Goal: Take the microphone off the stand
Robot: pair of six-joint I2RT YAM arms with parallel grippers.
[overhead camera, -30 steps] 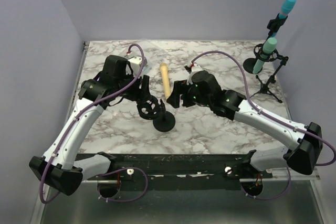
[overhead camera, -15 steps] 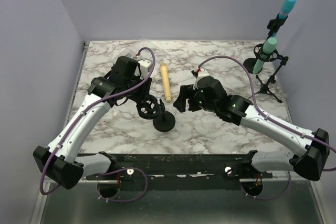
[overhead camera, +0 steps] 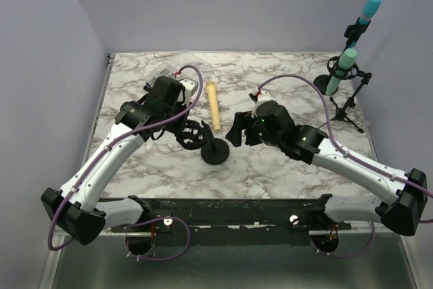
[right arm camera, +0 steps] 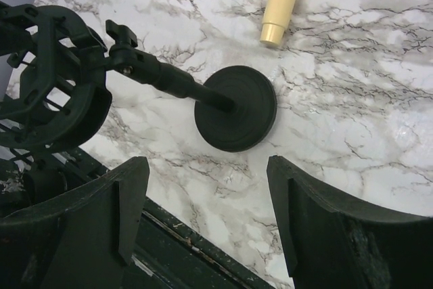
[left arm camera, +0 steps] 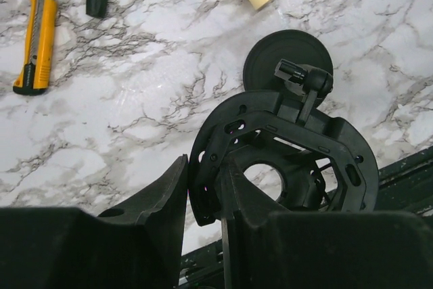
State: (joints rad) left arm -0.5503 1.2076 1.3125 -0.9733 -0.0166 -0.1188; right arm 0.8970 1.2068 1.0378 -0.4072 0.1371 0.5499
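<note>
While mic (overhead camera: 214,105) lies beside it, I see left claw (left arm camera: 205,181) clamped on stand (overhead camera: 215,153), right claw (right arm camera: 206,174) wide open, empty.

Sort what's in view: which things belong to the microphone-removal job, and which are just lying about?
Job: black stand, gripped by the left gripper; cream microphone, lying beside it; right gripper, open.
Lying about: yellow utility knife; teal microphones, far right, on other stands.
</note>
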